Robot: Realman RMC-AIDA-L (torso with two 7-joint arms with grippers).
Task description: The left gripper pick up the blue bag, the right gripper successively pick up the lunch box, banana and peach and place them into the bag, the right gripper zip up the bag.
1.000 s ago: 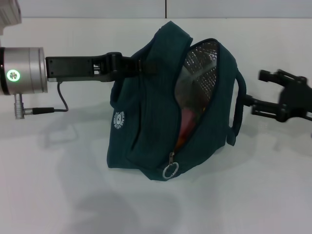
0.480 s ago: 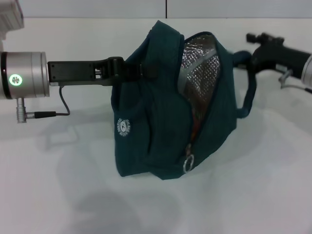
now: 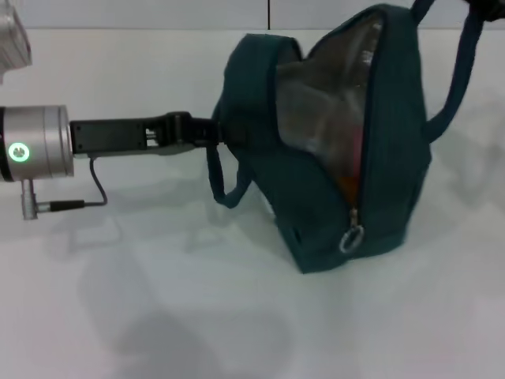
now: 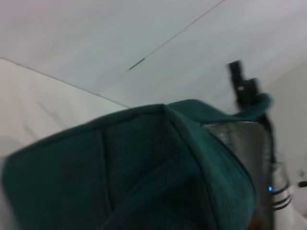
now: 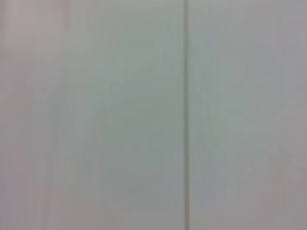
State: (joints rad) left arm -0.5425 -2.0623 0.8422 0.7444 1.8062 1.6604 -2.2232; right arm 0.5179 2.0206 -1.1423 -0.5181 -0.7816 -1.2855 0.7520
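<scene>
Only in the head view, bag's (image 3: 331, 150) zipper pull (image 3: 351, 237)

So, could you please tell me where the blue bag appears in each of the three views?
Head view: blue bag, centre-right, lying on the white table.
Left wrist view: it fills the lower half.
Right wrist view: not in it.
Shared landmark: the bag's silver lining.

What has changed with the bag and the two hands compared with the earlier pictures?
The blue bag shifted toward the robot's right and stands more upright; its right strap is now pulled up, and the right hand is mostly out of view. The left hand still grips the bag's left side, and the zipper remains open.
</scene>
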